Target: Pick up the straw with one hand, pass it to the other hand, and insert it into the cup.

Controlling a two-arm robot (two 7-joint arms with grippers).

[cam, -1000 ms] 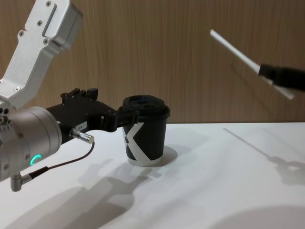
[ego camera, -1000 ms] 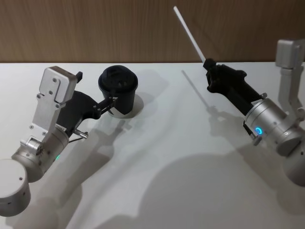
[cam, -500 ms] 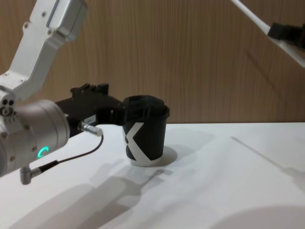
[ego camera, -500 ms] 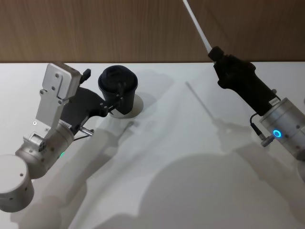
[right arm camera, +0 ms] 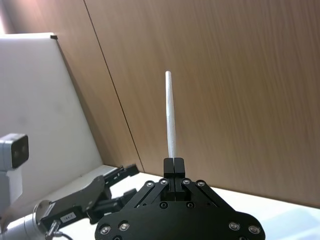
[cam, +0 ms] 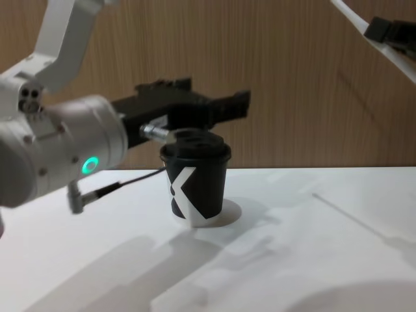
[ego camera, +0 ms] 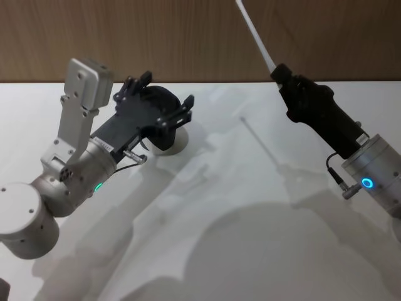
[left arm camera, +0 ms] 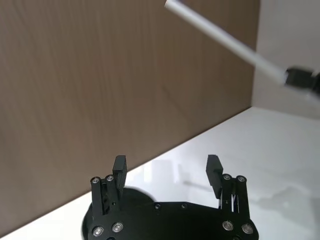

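Observation:
The white straw [ego camera: 257,34] slants up and to the left against the wood wall, and my right gripper [ego camera: 279,72] is shut on its lower part. In the right wrist view the straw [right arm camera: 171,115] stands straight up out of the closed right gripper [right arm camera: 173,162]. The black cup [cam: 195,185] with the white X mark and black lid stands on the table at left of centre. My left gripper [cam: 214,97] hovers open just above its lid, empty, pointing toward the straw [cam: 348,13]. From the left wrist, the open left gripper [left arm camera: 167,162] faces the straw [left arm camera: 225,42].
The white table [ego camera: 250,219] spreads wide between the two arms. A brown wood wall [ego camera: 188,37] closes off the back. A thin dark cable with a metal plug [ego camera: 135,155] hangs off the left wrist beside the cup.
My left gripper has risen from beside the cup to above its lid and swung toward the straw, fingers spread. The right gripper lifted the straw, then held about steady.

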